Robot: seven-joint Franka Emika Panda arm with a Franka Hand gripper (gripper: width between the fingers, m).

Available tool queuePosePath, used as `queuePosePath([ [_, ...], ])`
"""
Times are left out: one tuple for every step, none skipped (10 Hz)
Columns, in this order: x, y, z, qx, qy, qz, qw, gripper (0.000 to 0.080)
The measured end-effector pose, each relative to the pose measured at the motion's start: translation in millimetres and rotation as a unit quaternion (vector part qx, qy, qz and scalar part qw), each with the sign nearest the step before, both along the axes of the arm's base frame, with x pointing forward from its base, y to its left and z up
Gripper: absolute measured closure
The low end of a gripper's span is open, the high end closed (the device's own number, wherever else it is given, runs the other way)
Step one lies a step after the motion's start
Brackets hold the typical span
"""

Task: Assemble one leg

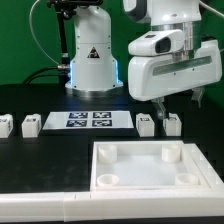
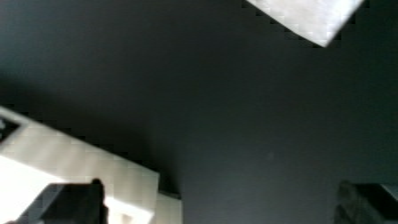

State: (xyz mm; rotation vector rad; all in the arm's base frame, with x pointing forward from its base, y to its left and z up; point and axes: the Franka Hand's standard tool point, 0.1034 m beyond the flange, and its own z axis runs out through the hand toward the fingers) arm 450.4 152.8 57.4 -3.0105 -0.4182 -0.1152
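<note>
1. Exterior view, edges and room: your hand (image 1: 178,106) hangs over the tabletop (image 1: 40,160) towards the exterior view's right. Its fingers (image 1: 160,108) are spread wide and grip nothing. One fingertip comes down between the two legs on that side. I cannot tell whether it touches either of them.
2. The square panel (image 1: 150,168) fills the near part of the tabletop on the exterior view's right. Its far rim lies near those two legs, with a dark strip of tabletop between. A white ledge (image 1: 40,205) runs along the near edge on the exterior view's left. Between that ledge and the row of parts, the tabletop is open.
3. Exterior view, counts: you have four legs in one row. They are the outer left leg (image 1: 5,125), the inner left leg (image 1: 30,125), the inner right leg (image 1: 146,124) and the outer right leg (image 1: 172,124). One marker board (image 1: 88,121) lies between the two pairs and carries four tags. One panel shows four round corner sockets. The robot base (image 1: 90,60) stands behind the marker board.
4. Wrist view: two dark fingertips (image 2: 71,205) sit far apart, with mostly dark tabletop between them. Two pale patches show at the frame's borders, too blurred for you to name.
</note>
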Motion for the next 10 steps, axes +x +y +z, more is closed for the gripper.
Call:
queuePosePath([
  [-10.7, 3.9, -10.4, 0.01, 0.012, -0.089, 0.996, 0.015],
  [-16.0, 1.8, -15.6, 0.013, 0.014, -0.107, 0.994, 0.015],
  [-18.0, -4.8, -20.9, 0.013, 0.009, -0.09, 0.996, 0.015],
  [-18.7, -3.4, -20.8, 0.009, 0.026, -0.089, 0.996, 0.015],
  [-17.8, -2.9, -20.6, 0.01, 0.025, -0.088, 0.996, 0.015],
  [-24.3, -2.2, -22.6, 0.003, 0.058, -0.088, 0.994, 0.015],
  [-27.8, 6.0, -17.3, -0.012, 0.13, -0.1, 0.986, 0.015],
  [-24.9, 14.9, -11.7, -0.022, 0.188, -0.099, 0.977, 0.015],
  [-24.6, 18.4, -11.7, -0.029, 0.227, -0.097, 0.969, 0.015],
  [-30.7, 21.8, -8.1, -0.048, 0.314, -0.094, 0.944, 0.015],
])
